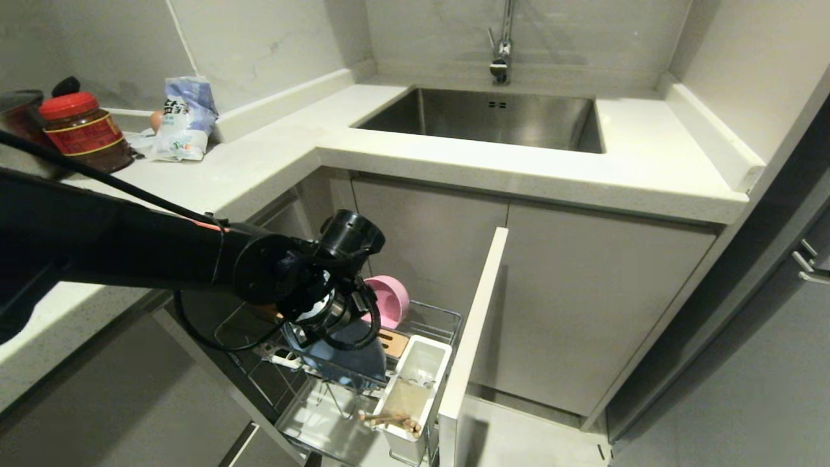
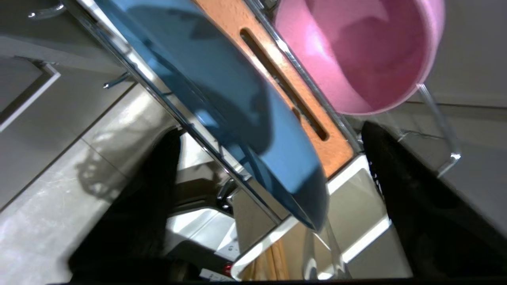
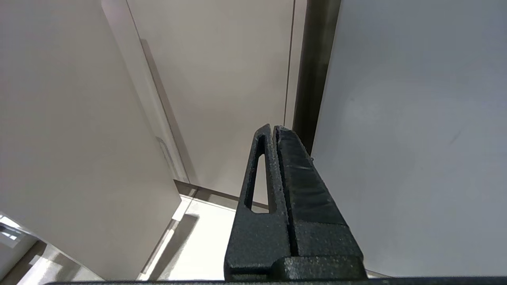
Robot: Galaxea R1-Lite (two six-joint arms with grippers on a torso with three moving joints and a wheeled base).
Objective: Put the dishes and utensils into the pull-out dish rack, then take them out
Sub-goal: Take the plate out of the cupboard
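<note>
Left gripper (image 2: 269,190) is hanging spread wide and empty over the light-blue plate (image 2: 222,99) standing in the pull-out dish rack (image 1: 337,383) beside the pink bowl (image 2: 356,51), chopsticks (image 1: 392,420) in the cup: unloading looks underway, needing a rim pinch

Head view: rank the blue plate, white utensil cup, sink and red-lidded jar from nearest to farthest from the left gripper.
1. Blue plate, in the rack right under the left gripper.
2. White utensil cup, at the rack's front by the panel.
3 and 4. Red-lidded jar, far left on the counter, and sink, up on the counter behind: too close to call.
</note>
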